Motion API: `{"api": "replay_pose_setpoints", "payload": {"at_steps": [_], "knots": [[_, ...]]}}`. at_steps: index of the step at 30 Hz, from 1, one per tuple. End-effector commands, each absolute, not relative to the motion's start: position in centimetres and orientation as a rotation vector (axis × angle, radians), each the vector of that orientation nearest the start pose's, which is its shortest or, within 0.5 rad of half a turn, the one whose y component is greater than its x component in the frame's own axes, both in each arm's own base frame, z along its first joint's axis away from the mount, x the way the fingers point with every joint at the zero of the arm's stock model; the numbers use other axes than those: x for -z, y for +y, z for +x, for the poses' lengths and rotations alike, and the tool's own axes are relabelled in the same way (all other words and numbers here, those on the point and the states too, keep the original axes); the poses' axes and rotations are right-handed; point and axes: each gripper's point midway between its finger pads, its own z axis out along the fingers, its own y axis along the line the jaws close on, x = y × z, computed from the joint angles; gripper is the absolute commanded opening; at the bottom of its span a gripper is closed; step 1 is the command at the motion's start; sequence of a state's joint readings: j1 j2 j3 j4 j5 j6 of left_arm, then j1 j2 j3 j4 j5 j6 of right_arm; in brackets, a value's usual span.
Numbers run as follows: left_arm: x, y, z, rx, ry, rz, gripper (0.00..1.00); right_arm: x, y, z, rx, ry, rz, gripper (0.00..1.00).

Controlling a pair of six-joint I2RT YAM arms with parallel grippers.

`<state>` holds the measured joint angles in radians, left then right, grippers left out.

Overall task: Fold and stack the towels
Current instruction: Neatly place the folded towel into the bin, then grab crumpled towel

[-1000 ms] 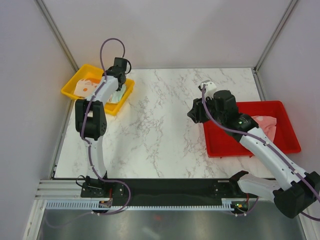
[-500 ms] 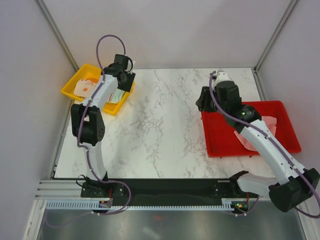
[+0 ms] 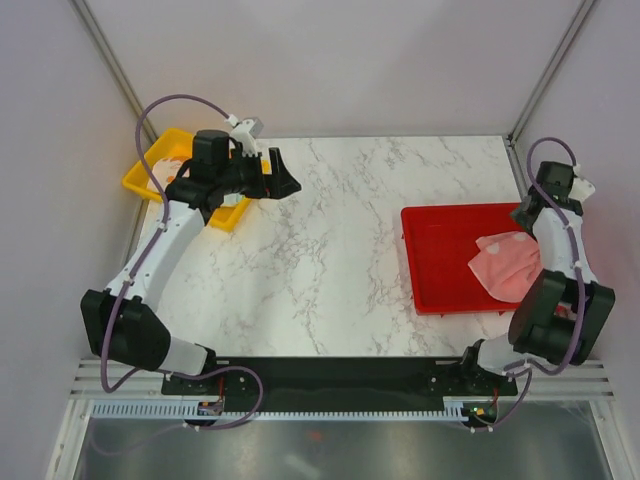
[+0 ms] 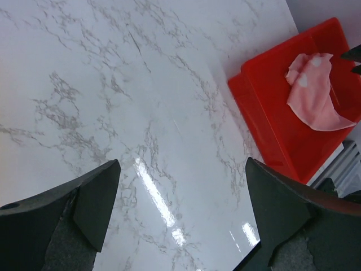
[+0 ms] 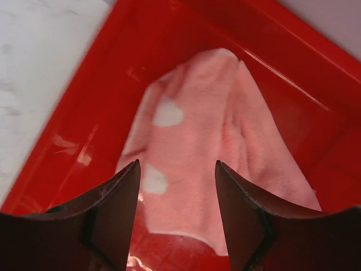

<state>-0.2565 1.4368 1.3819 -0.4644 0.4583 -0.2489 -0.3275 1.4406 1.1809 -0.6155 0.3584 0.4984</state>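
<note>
A pale pink towel [image 3: 510, 262] with white spots lies crumpled in the red tray [image 3: 432, 262] at the right. In the right wrist view the pink towel [image 5: 208, 141] sits below my right gripper [image 5: 176, 180], which is open with nothing between its fingers. From above, the right gripper [image 3: 522, 211] hovers at the tray's far right corner. My left gripper [image 3: 287, 184] is wide open and empty over the bare marble, just right of the yellow tray [image 3: 140, 180]. A cream towel [image 3: 170, 161] shows partly in that tray, behind the left arm. The left wrist view shows the left gripper [image 4: 183, 192] above marble.
The red tray [image 4: 265, 118] and pink towel [image 4: 316, 90] appear far off in the left wrist view. Grey walls close the table on three sides. The marble top [image 3: 340, 250] stretches between the two trays. The arm bases sit along the near edge.
The left gripper has opened and swung right, out of the yellow tray to over the marble. The right arm has moved from the red tray's left corner to its far right, jaws wider.
</note>
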Motion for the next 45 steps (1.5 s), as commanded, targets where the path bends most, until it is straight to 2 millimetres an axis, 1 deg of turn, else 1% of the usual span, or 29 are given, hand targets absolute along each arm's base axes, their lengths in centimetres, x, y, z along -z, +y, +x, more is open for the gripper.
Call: {"api": "replay_pose_setpoints", "payload": {"at_steps": [1, 4, 6, 8, 9, 10, 11, 12, 13, 14, 15, 16, 17, 18, 19, 21, 22, 24, 25, 27, 28, 30, 31, 34, 36, 37, 39, 41, 45], "knots": [[-27.0, -19.8, 36.9, 0.938, 2.084, 0.212, 1.00, -9.4, -18.0, 31.8, 0.342, 2.217, 1.248, 0.63], [-27.1, -19.9, 36.7, 0.956, 2.083, 0.223, 1.00, -5.4, -19.6, 31.6, 0.355, 2.289, 1.285, 0.62], [-27.2, -19.7, 36.7, 0.948, 2.081, 0.213, 0.98, -4.3, -19.7, 32.2, 0.307, 2.313, 1.276, 0.57], [-27.5, -19.4, 36.7, 0.931, 2.073, 0.201, 0.96, -4.2, -19.0, 33.6, 0.205, 2.319, 1.257, 0.28], [-27.7, -19.1, 37.1, 0.907, 2.069, 0.181, 0.95, -4.9, -18.7, 34.2, 0.179, 2.306, 1.240, 0.08], [-27.9, -18.8, 37.0, 0.901, 2.073, 0.173, 0.95, -7.3, -18.7, 35.1, 0.167, 2.266, 1.197, 0.00], [-28.3, -18.7, 37.0, 0.895, 2.069, 0.173, 0.94, -9.2, -18.5, 35.5, 0.182, 2.249, 1.163, 0.00], [-29.2, -18.2, 37.4, 0.862, 2.051, 0.166, 0.93, -11.3, -16.8, 36.6, 0.194, 2.262, 1.060, 0.00], [-29.3, -17.8, 37.4, 0.835, 2.064, 0.158, 0.93, -16.2, -16.0, 36.9, 0.233, 2.204, 0.999, 0.00], [-29.6, -17.1, 37.7, 0.798, 2.062, 0.134, 0.93, -18.7, -14.4, 37.3, 0.212, 2.186, 0.942, 0.00], [-30.3, -16.1, 38.3, 0.743, 2.051, 0.093, 0.93, -20.9, -10.7, 38.1, 0.140, 2.184, 0.836, 0.00], [-30.5, -14.9, 38.7, 0.713, 2.049, 0.042, 0.93, -24.9, -8.1, 37.9, 0.048, 2.106, 0.778, 0.00], [-30.6, -13.9, 38.9, 0.689, 2.044, -0.008, 0.93, -26.7, -5.5, 37.9, -0.025, 2.081, 0.722, 0.00], [-30.0, -12.4, 39.4, 0.634, 2.048, -0.111, 0.94, -28.1, 0.2, 37.8, -0.128, 2.090, 0.574, 0.00], [-29.4, -10.6, 39.9, 0.600, 2.051, -0.188, 0.96, -30.4, 3.3, 37.4, -0.229, 2.035, 0.492, 0.00], [-27.1, -9.1, 39.7, 0.660, 2.123, -0.305, 1.00, -31.4, 12.6, 35.6, -0.508, 2.035, 0.224, 0.00], [-26.3, -7.0, 39.8, 0.675, 2.134, -0.380, 1.00, -30.5, 15.9, 35.3, -0.639, 1.992, 0.125, 0.00], [-25.2, -7.4, 39.0, 0.801, 2.171, -0.375, 1.00, -27.6, 19.7, 33.9, -0.746, 2.048, 0.048, 0.00], [-24.0, -7.2, 38.4, 0.800, 2.196, -0.385, 1.00, -23.7, 22.0, 32.8, -0.763, 2.141, -0.012, 0.00], [-22.7, -7.1, 37.6, 0.781, 2.217, -0.358, 1.00, -19.8, 24.6, 30.8, -0.757, 2.222, -0.106, 0.01], [-22.8, -7.0, 37.1, 0.765, 2.211, -0.354, 1.00, -16.6, 25.3, 30.2, -0.755, 2.268, -0.135, 0.02], [-21.8, -6.3, 36.8, 0.696, 2.220, -0.339, 0.96, -13.9, 26.7, 29.0, -0.758, 2.301, -0.193, 0.07], [-21.6, -6.4, 36.6, 0.663, 2.227, -0.317, 0.95, -11.3, 26.6, 28.6, -0.731, 2.338, -0.208, 0.08], [-21.1, -6.3, 36.1, 0.616, 2.241, -0.286, 0.93, -7.3, 26.6, 27.7, -0.722, 2.400, -0.237, 0.10], [-21.0, -7.0, 35.8, 0.610, 2.253, -0.255, 0.92, -6.3, 27.3, 26.6, -0.780, 2.438, -0.273, 0.12], [-20.7, -8.6, 35.2, 0.621, 2.278, -0.206, 0.92, -6.0, 27.6, 26.0, -0.805, 2.451, -0.292, 0.15], [-19.5, -9.7, 34.3, 0.618, 2.317, -0.174, 0.92, -6.4, 27.7, 25.0, -0.824, 2.467, -0.310, 0.29], [-18.7, -11.4, 33.0, 0.650, 2.348, -0.138, 0.90, -7.7, 26.5, 24.3, -0.779, 2.492, -0.286, 0.38], [-16.3, -14.2, 29.3, 0.652, 2.405, -0.025, 0.86, -13.8, 25.5, 25.0, -0.737, 2.403, -0.262, 0.51]]}}
